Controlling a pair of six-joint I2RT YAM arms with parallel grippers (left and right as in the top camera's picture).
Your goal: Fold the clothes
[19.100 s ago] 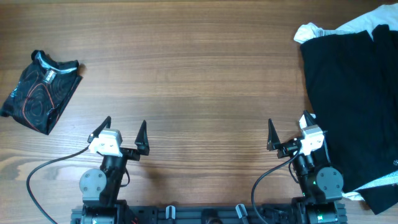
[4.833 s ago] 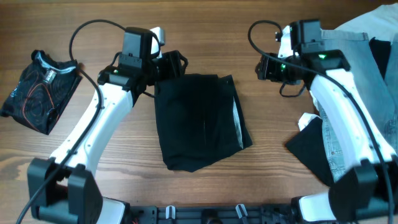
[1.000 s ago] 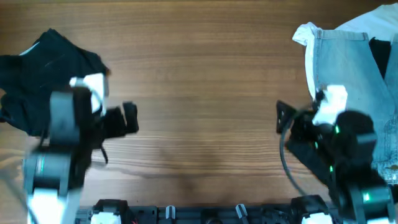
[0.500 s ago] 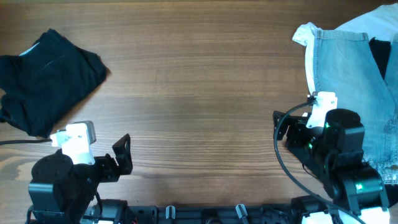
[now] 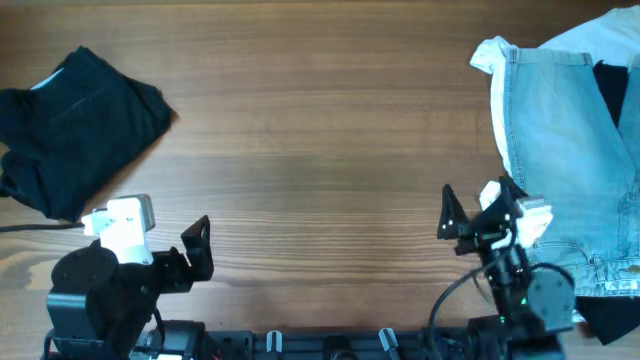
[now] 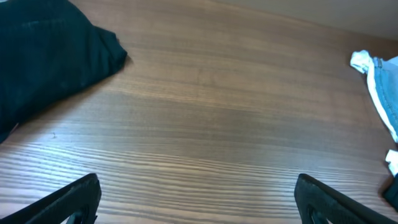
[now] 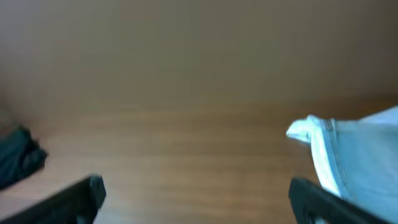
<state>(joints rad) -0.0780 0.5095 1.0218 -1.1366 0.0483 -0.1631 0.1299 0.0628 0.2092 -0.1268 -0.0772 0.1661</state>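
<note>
The plain black garment point(image 5: 75, 125) lies folded at the far left; it also shows in the left wrist view point(image 6: 43, 62). Light blue denim point(image 5: 560, 140) lies spread at the right, over white cloth point(image 5: 495, 50) and a dark cloth point(image 5: 615, 85). The red-swirled top is hidden. My left gripper point(image 5: 128, 248) is open and empty near the front edge, below the black garment; its fingers point(image 6: 68, 202) stand wide apart. My right gripper point(image 5: 472, 205) is open and empty beside the denim's left edge. The right wrist view is blurred and shows the denim point(image 7: 367, 162).
Bare wooden table point(image 5: 320, 150) lies between the two garment piles. A black cable point(image 5: 30, 228) runs from the left arm along the front left. The denim hangs over the right side of the table.
The left arm has drawn back toward the front edge. The right arm has risen higher, its fingers now pointing up the table. The black garment has stayed at the far left.
</note>
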